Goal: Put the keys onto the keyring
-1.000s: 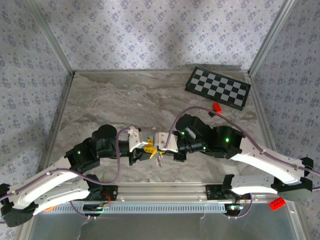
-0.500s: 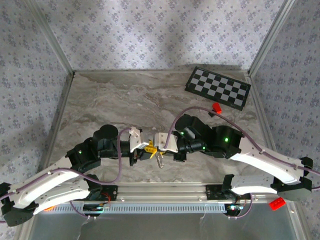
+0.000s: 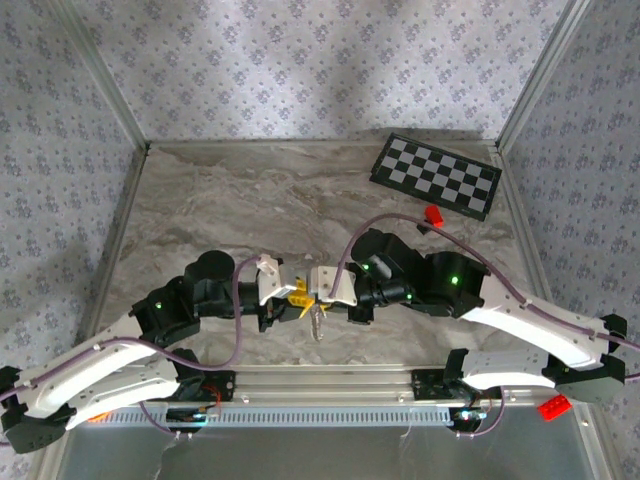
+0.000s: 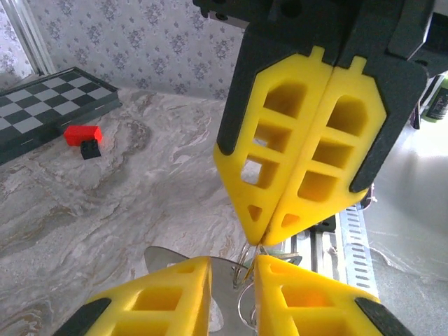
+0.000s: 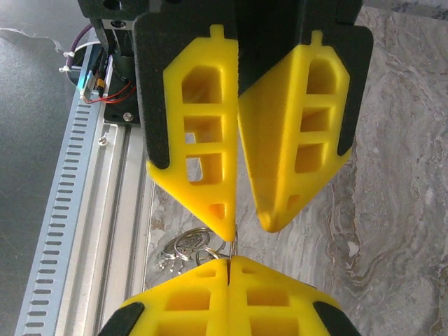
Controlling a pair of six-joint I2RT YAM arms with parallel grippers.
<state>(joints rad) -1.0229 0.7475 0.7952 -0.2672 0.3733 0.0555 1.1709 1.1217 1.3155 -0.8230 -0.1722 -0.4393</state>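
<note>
My two grippers meet tip to tip over the near middle of the table. The right gripper is shut, pinching a thin wire loop of the keyring, whose silvery rings bunch just below. The left gripper has its fingers a small gap apart. In that gap lie the wire loop and a flat silver key blade that runs behind its left finger. I see only a faint greenish hint of the key's head. A metal piece dangles under the tips.
A folded chessboard lies at the back right, with a red block and a small black block in front of it. The slotted aluminium rail runs along the near edge. Another red block sits by the right base.
Both grippers stay tip to tip in almost the same spot. The metal piece dangling under them hangs slightly lower than a second ago.
</note>
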